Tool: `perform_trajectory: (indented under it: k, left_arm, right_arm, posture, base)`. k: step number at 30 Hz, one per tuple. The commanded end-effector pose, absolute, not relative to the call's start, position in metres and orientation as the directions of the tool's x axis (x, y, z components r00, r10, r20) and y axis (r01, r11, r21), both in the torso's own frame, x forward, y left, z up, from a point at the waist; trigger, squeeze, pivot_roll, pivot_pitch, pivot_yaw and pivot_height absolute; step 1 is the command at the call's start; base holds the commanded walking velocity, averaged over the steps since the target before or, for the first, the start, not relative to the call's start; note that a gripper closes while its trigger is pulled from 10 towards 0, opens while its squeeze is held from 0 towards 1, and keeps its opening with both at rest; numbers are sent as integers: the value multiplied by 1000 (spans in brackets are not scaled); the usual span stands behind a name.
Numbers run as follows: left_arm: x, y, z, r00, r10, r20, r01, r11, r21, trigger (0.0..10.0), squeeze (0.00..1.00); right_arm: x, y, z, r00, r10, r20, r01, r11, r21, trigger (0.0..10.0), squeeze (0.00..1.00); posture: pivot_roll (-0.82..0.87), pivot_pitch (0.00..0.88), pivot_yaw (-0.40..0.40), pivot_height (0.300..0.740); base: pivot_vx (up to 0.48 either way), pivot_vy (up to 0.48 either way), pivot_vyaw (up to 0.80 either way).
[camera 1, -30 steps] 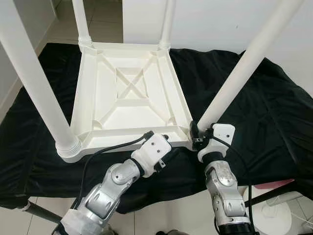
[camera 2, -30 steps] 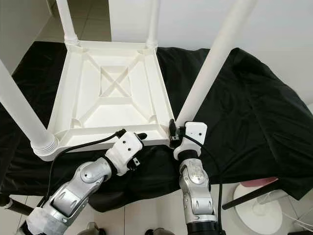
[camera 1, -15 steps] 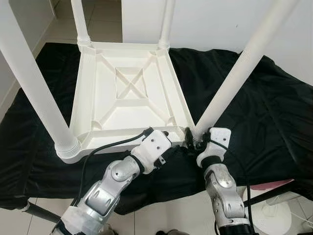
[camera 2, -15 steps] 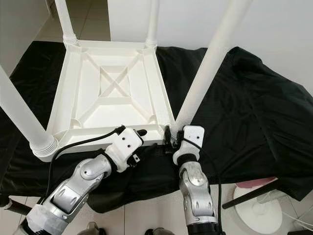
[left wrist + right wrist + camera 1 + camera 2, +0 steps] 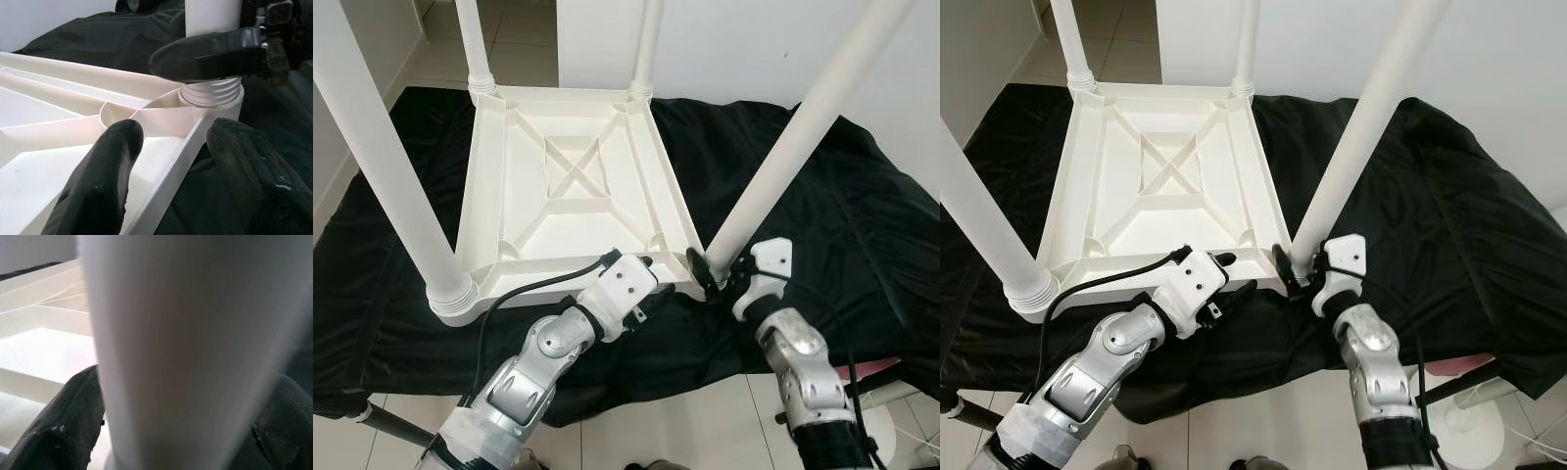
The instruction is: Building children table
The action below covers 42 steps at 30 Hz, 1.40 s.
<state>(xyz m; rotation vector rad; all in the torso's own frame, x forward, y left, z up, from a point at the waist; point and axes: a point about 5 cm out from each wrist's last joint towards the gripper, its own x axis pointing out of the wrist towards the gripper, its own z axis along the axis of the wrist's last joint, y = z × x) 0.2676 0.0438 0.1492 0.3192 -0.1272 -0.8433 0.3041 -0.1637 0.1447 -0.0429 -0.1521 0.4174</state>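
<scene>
Fourth leg being screwed in at the upturned table near corner: right gripper jaws hold its base, left gripper jaws wide straddling the rim; next, likely twist tight.

No legible text, labels, brand marks, numbers or signs appear on any surface. The white plastic table, its legs, the black cloth beneath it and the robot's wrist housings all appear unmarked.
</scene>
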Motion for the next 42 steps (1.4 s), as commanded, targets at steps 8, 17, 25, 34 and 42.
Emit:
perform_trajectory:
  k: [8, 17, 25, 34, 42]
  left_arm:
    - [267, 43, 149, 617, -786, -32, 746, 571, 342, 10000, 0]
    - [267, 45, 149, 621, -783, -30, 741, 574, 348, 10000, 0]
    - [265, 44, 147, 617, -786, -33, 746, 571, 344, 10000, 0]
    - [263, 43, 144, 608, -793, -39, 754, 562, 340, 10000, 0]
    - [262, 40, 142, 606, -794, -43, 755, 558, 344, 10000, 0]
  right_arm:
    - [317, -162, 140, 827, 557, 78, -547, 828, -121, 10000, 0]
    - [326, -171, 134, 816, 577, 41, -566, 811, -146, 0, 0]
    - [323, -171, 128, 798, 602, 30, -593, 793, -138, 2667, 0]
    - [324, -179, 130, 876, 477, 65, -471, 877, -92, 10000, 0]
    - [322, -179, 130, 974, 189, 121, -192, 981, 15, 10000, 0]
  posture:
    - [41, 30, -114, 740]
    - [53, 26, -117, 740]
    - [49, 26, -120, 740]
    - [45, 17, -131, 740]
    - [45, 4, -133, 740]
  base:
    - [0, 0, 0]
    - [0, 0, 0]
    - [0, 0, 0]
    - [0, 0, 0]
    - [0, 0, 0]
